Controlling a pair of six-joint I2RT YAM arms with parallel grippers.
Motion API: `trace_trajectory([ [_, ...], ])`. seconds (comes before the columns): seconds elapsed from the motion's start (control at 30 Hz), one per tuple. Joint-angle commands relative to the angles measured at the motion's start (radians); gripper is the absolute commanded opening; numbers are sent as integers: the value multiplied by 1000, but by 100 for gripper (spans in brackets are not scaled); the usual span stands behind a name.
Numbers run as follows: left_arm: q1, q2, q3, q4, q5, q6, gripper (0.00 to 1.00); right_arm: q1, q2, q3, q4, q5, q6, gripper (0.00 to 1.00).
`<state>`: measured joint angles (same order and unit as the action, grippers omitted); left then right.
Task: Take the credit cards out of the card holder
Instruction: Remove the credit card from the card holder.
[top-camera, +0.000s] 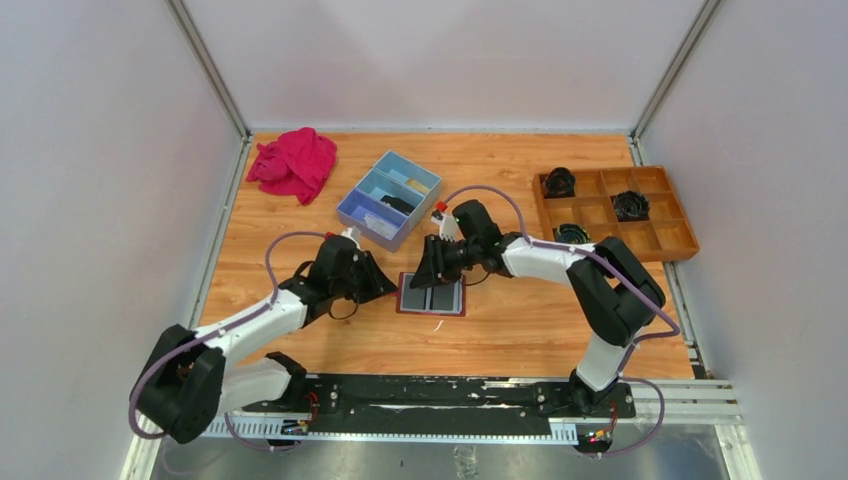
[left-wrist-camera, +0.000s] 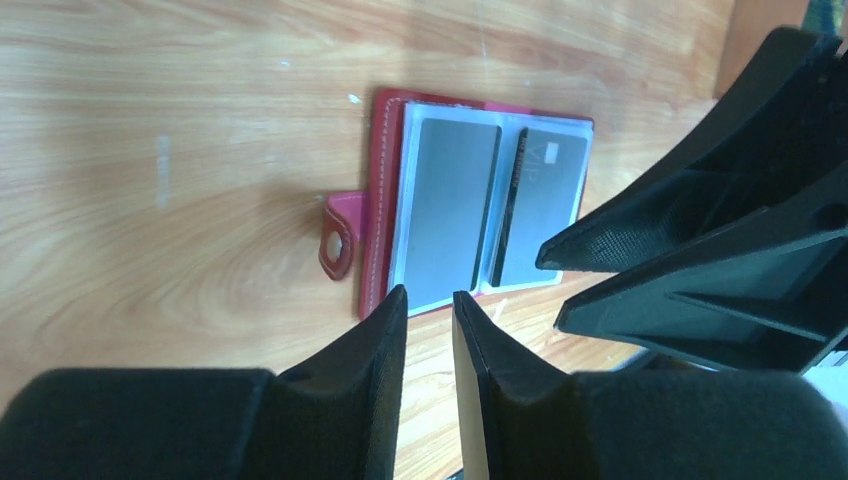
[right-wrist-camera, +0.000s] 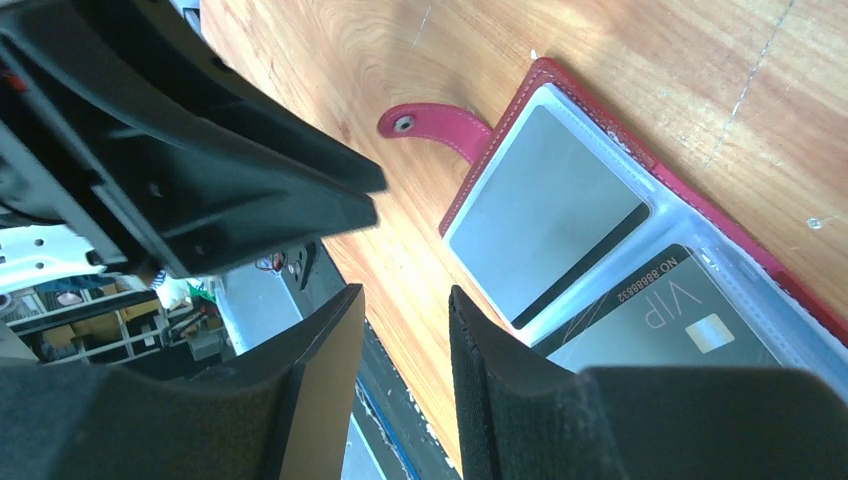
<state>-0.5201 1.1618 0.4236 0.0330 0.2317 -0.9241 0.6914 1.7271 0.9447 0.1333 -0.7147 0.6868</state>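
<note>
The card holder (top-camera: 404, 296) lies open and flat on the wooden table, dark red with a pink-red tab strap (right-wrist-camera: 430, 122). Its clear pockets hold two credit cards: a plain grey card (left-wrist-camera: 445, 200) and a dark one marked VIP (right-wrist-camera: 670, 320). My left gripper (top-camera: 385, 285) hovers at the holder's left edge. Its jaws stand slightly apart with nothing between them (left-wrist-camera: 430, 295). My right gripper (top-camera: 425, 272) hangs over the holder's upper left part, open and empty (right-wrist-camera: 405, 292). The two grippers' tips nearly meet there.
A blue three-compartment box (top-camera: 372, 222) stands just behind the grippers. A bright pink cloth (top-camera: 295, 163) lies at the back left. A wooden compartment tray (top-camera: 655, 235) with dark round objects sits at the right. White walls enclose the table.
</note>
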Motion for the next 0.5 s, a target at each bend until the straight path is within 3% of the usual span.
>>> trace_trajectory([
  [0.0,5,-115,117,-333,-197,100,28,12,2,33,-46,12,-34,41],
  [0.1,5,-163,161,-352,-226,129,30,8,-15,52,-103,62,-59,41],
  [0.2,5,-132,197,-324,-153,148,30,-17,-49,19,-113,118,-53,41],
  [0.33,-26,-48,187,-197,-31,114,31,-61,-83,-54,-119,160,-29,41],
  [0.47,-82,15,176,-85,2,83,34,-101,-145,-144,-124,215,-17,40],
])
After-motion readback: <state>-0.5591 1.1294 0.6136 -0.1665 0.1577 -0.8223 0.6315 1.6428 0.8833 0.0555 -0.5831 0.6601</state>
